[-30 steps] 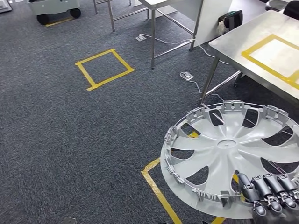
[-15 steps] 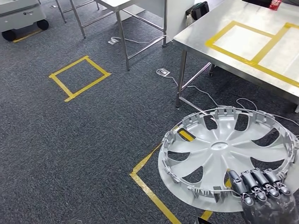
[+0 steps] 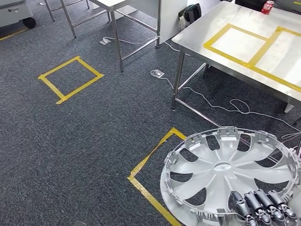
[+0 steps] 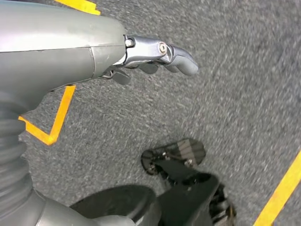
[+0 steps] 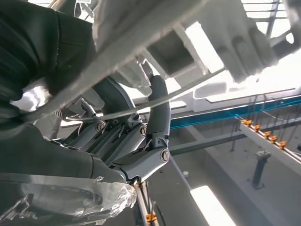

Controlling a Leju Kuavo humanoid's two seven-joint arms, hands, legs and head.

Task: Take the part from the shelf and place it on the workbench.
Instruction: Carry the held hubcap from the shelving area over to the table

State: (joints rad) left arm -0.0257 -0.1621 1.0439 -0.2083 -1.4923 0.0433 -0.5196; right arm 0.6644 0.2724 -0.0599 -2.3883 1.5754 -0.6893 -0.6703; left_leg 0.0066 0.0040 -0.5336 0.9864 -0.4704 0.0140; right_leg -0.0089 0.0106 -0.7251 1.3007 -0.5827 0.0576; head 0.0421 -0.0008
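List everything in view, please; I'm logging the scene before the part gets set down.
Wheel cover: one, silver-grey, held low on the right over the carpet.
Workbench: one, steel, upper right, yellow tape rectangles on top.
Can: one, red, far edge of the workbench.
Tape square: one, yellow, on the carpet to the left.
Tape outline: one, yellow, under the wheel cover.
Cables: several, white, under the workbench.
Right hand: dark grey, grips the wheel cover's near rim.
Left hand: grey, hanging over the carpet, holding nothing.
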